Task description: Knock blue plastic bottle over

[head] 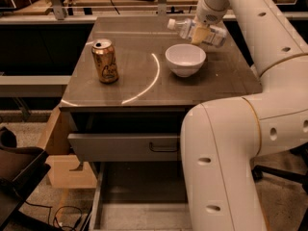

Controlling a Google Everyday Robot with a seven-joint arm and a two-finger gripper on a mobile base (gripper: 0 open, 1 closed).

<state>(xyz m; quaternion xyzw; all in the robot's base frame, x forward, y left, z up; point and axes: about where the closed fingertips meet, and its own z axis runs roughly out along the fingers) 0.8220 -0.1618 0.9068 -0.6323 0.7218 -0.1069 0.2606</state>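
Note:
The blue plastic bottle (215, 34) is clear with a white cap and is held on its side above the back right of the table, cap pointing left. My gripper (200, 32) comes down from above onto the bottle's middle and hides that part. The bottle is held above the tabletop. It is just behind the white bowl (185, 59).
A gold can (105, 61) stands upright at the table's left. My white arm (269, 81) crosses the right side and hides the right front corner. A closed drawer (125, 148) is under the tabletop, and a cardboard box (70, 170) sits on the floor at the left.

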